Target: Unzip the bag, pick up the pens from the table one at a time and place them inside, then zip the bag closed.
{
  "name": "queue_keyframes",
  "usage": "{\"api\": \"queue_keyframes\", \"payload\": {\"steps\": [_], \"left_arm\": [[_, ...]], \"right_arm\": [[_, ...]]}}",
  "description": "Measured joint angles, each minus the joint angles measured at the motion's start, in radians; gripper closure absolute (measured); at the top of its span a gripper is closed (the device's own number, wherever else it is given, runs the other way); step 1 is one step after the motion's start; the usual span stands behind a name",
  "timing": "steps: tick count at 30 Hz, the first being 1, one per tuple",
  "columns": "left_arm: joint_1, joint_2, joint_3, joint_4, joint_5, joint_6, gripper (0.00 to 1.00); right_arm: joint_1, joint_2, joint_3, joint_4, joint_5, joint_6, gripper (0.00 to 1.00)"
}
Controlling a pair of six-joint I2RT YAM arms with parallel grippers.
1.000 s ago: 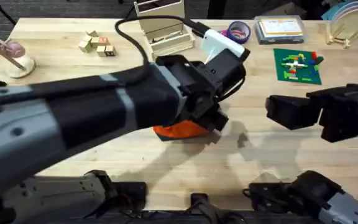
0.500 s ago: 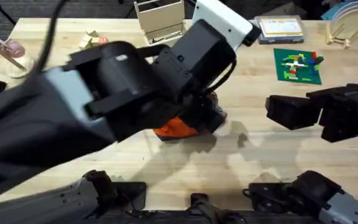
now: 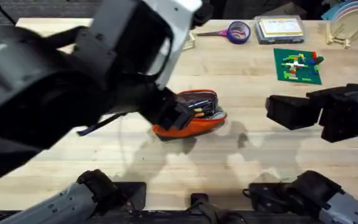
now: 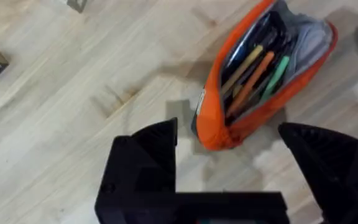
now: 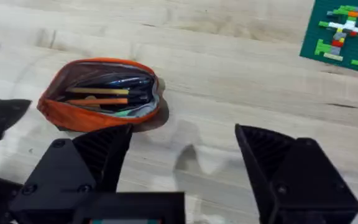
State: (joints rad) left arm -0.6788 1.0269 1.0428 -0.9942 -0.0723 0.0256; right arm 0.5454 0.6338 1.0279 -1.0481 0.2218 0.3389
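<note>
Overhead, left gripper (image 4: 229, 165) raised above light wood-grain table (image 4: 73, 93), black fingers spread, unzipped orange fabric pouch (image 4: 263, 68) just beyond fingertips, orange and tan pens (image 4: 247, 81) inside, right gripper (image 5: 182, 158) fingers apart, empty.

The left arm has risen from over the bag (image 3: 190, 114) and swung toward the bench's left side, close under the overhead camera. The bag, earlier mostly covered, now lies exposed, unzipped, with pens (image 4: 248, 79) inside. The left gripper (image 4: 229, 155) hangs above it, jaws spread wide.
</note>
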Motion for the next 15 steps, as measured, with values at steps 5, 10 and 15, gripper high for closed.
{"api": "queue_keyframes", "payload": {"steps": [5,10,15], "left_arm": [[0.069,-0.049,0.000,-0.089,0.037,0.052,0.008],[0.133,-0.081,0.000,-0.145,0.050,0.084,0.007],[0.164,-0.092,0.000,-0.131,0.051,0.096,0.007]], "right_arm": [[0.000,0.000,0.000,0.000,0.000,0.000,0.003],[0.000,0.000,0.000,0.000,0.000,0.000,0.004],[0.000,0.000,0.000,0.000,0.000,0.000,0.004]]}}
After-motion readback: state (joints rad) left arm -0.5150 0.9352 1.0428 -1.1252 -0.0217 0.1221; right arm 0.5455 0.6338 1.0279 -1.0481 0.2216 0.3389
